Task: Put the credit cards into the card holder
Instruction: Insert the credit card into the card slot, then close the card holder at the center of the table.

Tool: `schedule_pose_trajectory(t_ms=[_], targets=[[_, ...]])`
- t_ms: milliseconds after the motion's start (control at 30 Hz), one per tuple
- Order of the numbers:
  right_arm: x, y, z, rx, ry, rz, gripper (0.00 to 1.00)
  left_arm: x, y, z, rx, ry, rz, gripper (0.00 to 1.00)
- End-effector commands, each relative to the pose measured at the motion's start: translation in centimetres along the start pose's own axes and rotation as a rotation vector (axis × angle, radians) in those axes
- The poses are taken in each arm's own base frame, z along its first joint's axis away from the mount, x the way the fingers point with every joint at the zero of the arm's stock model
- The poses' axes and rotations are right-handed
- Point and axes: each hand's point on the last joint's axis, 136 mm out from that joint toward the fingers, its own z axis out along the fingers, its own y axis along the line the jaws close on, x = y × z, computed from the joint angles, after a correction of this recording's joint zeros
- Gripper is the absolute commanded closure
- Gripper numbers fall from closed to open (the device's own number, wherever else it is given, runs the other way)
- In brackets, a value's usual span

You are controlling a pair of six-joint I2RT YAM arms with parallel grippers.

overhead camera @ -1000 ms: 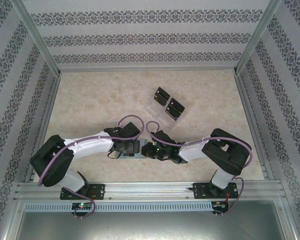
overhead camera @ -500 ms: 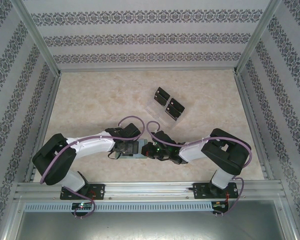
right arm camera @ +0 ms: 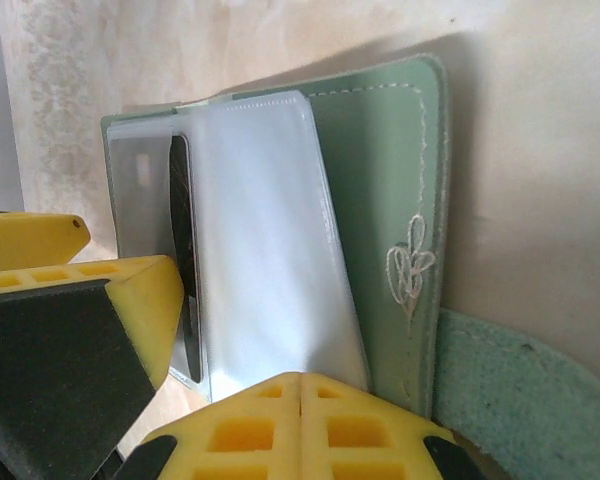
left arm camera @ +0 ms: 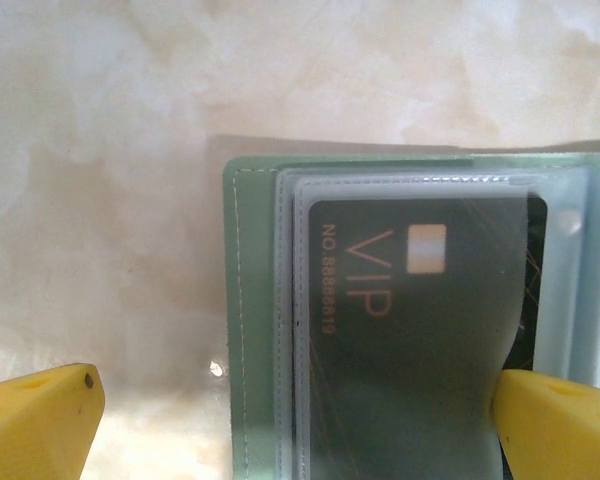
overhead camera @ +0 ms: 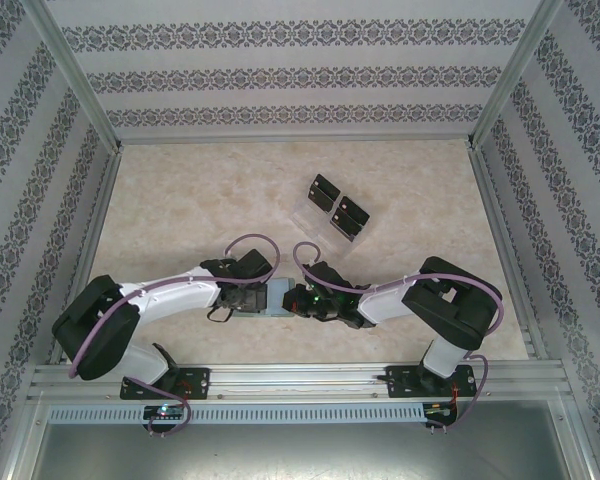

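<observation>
Left wrist view is telling you most of it: the card holder (left arm camera: 252,300) is lying open on the table (left arm camera: 100,150), and a black VIP card (left arm camera: 420,330) is sitting inside a clear sleeve (left arm camera: 302,330), with a thin strip on the side away from the holder's stitched edge poking out past the plastic. So I'd say you're finishing seating this card, not starting a new one. Your left gripper (left arm camera: 295,400) is hanging wide open over the holder, one finger over bare table just beside the stitched edge, the other over the card; I can't tell if it's touching. Your right gripper (right arm camera: 300,410) is sitting with its fingers pressed together at the end of a loose leaf (right arm camera: 270,260) that's lifting off the holder. Pinching it or just nudging it, can't tell. The next move, I reckon, is calling for a gentle push on that exposed strip while something's keeping the holder from sliding. The other credit cards (overhead camera: 325,190) are waiting on the acrylic rack (overhead camera: 310,212), well apart from the holder, beyond it and toward the right arm's side. What's getting in your way: both grippers crowding over the holder, that floppy leaf, and the closing tab (right arm camera: 520,400) curling just beside the holder's cover.
</observation>
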Motion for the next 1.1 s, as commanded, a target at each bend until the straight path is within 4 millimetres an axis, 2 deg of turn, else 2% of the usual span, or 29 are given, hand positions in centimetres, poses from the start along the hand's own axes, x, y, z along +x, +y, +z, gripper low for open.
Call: schedule_pose_trajectory(t_ms=[0,300,500,700,800,900,1067], targets=[[0.6,-4.0,0.3,0.131,0.003,0.042,1.0,0.6,2.5,0.0,-0.086,0.016,-0.007,0.0],[0.2,-2.6,0.4,0.1,0.01,0.026,1.0,-1.7,1.9,-2.8,-0.014,-0.069,-0.038,0.0],[-0.1,-0.8,0.1,0.068,0.019,-0.005,1.0,-2.5,-0.3,-3.7,0.177,-0.102,-0.092,0.0],[-0.9,1.3,-1.0,0.052,0.007,-0.053,0.99,-2.6,-2.1,-3.5,0.337,-0.107,-0.134,0.0],[-1.5,1.7,-1.9,0.065,-0.008,-0.072,0.83,-2.7,-2.8,-3.3,0.429,-0.11,-0.177,0.0],[-2.3,2.0,-3.2,0.095,-0.034,-0.106,0.68,-2.6,-2.3,-3.0,0.447,-0.13,-0.199,0.0],[-3.5,0.9,-5.6,0.212,-0.074,-0.173,0.51,-2.5,-2.0,-3.0,0.474,-0.156,-0.212,0.0]])
